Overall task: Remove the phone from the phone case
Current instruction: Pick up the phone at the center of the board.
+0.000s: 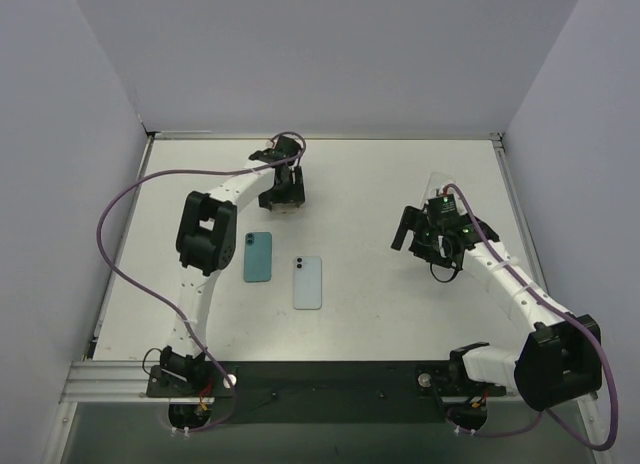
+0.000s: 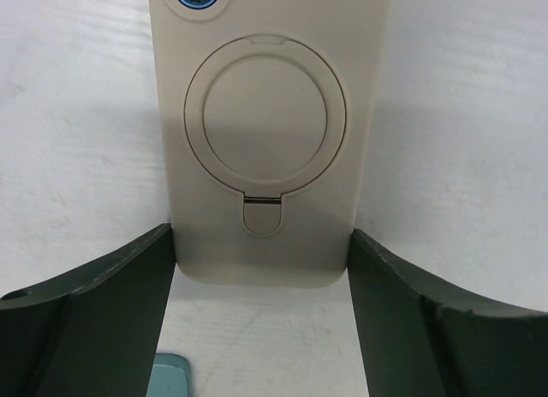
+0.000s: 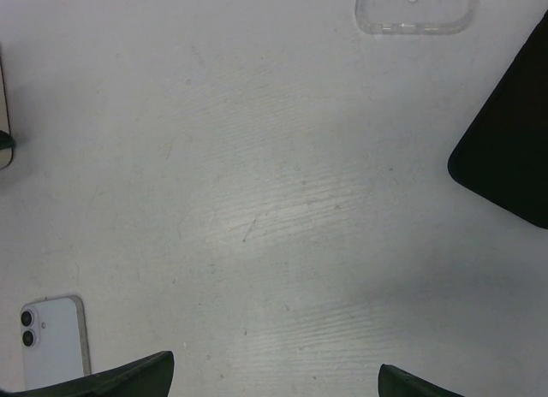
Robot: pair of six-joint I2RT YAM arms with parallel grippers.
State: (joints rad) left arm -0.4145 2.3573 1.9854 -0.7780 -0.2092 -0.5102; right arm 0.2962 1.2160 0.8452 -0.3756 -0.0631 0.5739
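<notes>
Beige case (image 2: pixel 265 157) top cut off, clear case (image 3: pixel 415 19) cropped likewise

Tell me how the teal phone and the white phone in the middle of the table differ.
Colour: the teal phone is blue-green, while the white phone is pale, almost white.
Place: the teal phone lies left of the white phone and a little farther from the arm bases.
Shared: both lie flat, back up, with their lenses at the far left corner. They sit roughly parallel, side by side, without touching.
</notes>
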